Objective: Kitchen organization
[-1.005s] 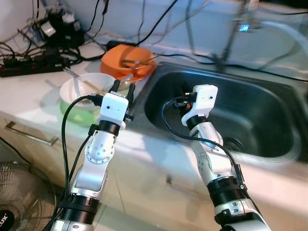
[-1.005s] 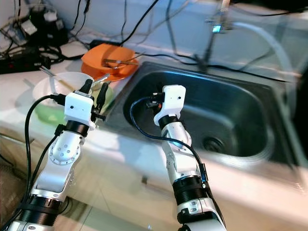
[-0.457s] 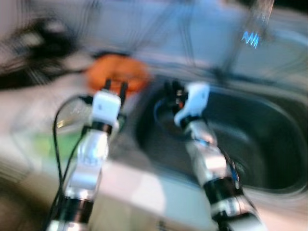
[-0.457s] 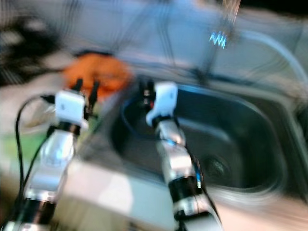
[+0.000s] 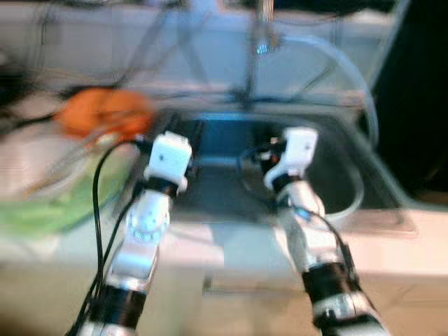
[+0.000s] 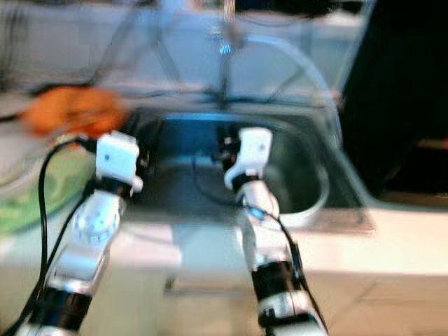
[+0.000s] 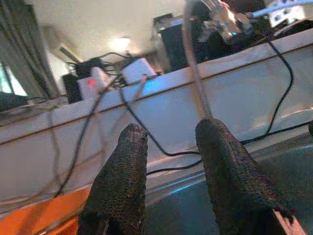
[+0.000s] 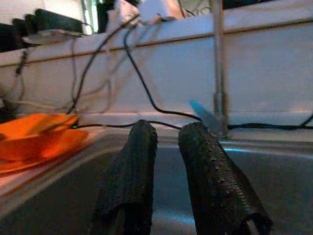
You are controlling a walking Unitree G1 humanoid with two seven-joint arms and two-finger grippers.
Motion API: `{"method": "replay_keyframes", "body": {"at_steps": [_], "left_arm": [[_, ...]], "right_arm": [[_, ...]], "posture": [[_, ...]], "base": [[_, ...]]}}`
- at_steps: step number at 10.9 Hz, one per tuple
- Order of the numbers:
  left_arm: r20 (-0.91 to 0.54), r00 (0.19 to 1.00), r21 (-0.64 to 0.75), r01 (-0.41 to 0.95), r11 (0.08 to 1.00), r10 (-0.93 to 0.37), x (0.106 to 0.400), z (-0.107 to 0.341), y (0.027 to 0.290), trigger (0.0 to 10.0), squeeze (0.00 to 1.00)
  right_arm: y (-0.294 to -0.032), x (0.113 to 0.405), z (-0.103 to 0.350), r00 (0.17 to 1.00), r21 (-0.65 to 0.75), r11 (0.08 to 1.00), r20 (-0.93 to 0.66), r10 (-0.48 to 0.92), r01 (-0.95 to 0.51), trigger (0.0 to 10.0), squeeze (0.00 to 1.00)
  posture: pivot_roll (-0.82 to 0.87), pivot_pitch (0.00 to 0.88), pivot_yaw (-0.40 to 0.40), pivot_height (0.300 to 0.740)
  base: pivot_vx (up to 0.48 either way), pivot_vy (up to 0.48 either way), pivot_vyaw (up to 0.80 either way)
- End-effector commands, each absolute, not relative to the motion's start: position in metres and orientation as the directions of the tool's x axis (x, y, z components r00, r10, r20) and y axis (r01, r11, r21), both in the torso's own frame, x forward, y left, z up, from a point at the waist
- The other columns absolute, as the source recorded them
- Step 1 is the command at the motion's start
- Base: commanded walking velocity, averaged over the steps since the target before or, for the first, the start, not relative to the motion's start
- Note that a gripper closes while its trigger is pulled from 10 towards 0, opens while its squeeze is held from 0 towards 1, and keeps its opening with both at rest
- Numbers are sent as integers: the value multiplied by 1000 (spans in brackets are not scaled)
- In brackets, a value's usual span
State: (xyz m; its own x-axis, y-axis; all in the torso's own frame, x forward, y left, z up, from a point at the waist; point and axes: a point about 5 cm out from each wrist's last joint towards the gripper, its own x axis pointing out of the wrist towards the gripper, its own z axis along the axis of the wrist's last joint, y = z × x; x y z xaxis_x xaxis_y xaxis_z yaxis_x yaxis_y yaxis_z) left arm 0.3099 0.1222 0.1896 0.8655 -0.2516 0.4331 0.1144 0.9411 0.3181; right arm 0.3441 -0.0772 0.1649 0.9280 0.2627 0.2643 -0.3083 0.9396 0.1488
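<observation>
The head views are blurred. A steel sink [image 5: 336,189] lies in front of me, its tap [image 5: 262,35] at the back. Left of it on the counter are an orange bowl [image 5: 105,115] and a stack of white and green bowls [image 5: 63,182]. My left gripper [image 7: 172,129] is raised over the sink's left rim, open, with nothing between its fingers. My right gripper [image 8: 168,128] hangs over the basin, open by a narrow gap and also holding nothing. The orange bowl [image 8: 39,134] lies off to its side.
Black cables [image 7: 146,132] run along the white backsplash behind the sink. A clear hose [image 5: 350,77] arcs from the tap to the right. A dark opening [image 5: 420,105] bounds the counter on the right. The counter front [image 5: 231,301] is just below me.
The whole picture has swung, so the camera has turned right: the bowls now sit at the far left and the sink is centred. Both arms keep about the same raised pose.
</observation>
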Motion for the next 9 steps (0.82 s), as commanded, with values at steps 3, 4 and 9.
{"method": "replay_keyframes", "body": {"at_steps": [3, 4, 9], "left_arm": [[445, 857, 320, 117, 940, -258, 310, 195, 121, 10000, 0], [445, 858, 320, 118, 940, -259, 310, 196, 121, 10000, 0], [436, 862, 328, 117, 938, -260, 310, 194, 122, 10000, 0]], "right_arm": [[-79, 345, 169, 927, 155, 939, 271, 257, -306, 10000, 0], [-79, 345, 169, 928, 155, 940, 270, 257, -305, 10000, 0], [-77, 345, 166, 930, 158, 939, 260, 258, -304, 10000, 0]], "posture": [[175, 10, -12, 740], [175, 10, -12, 740], [176, 13, -8, 740]], "base": [[0, 0, 0], [0, 0, 0], [0, 0, 0]]}}
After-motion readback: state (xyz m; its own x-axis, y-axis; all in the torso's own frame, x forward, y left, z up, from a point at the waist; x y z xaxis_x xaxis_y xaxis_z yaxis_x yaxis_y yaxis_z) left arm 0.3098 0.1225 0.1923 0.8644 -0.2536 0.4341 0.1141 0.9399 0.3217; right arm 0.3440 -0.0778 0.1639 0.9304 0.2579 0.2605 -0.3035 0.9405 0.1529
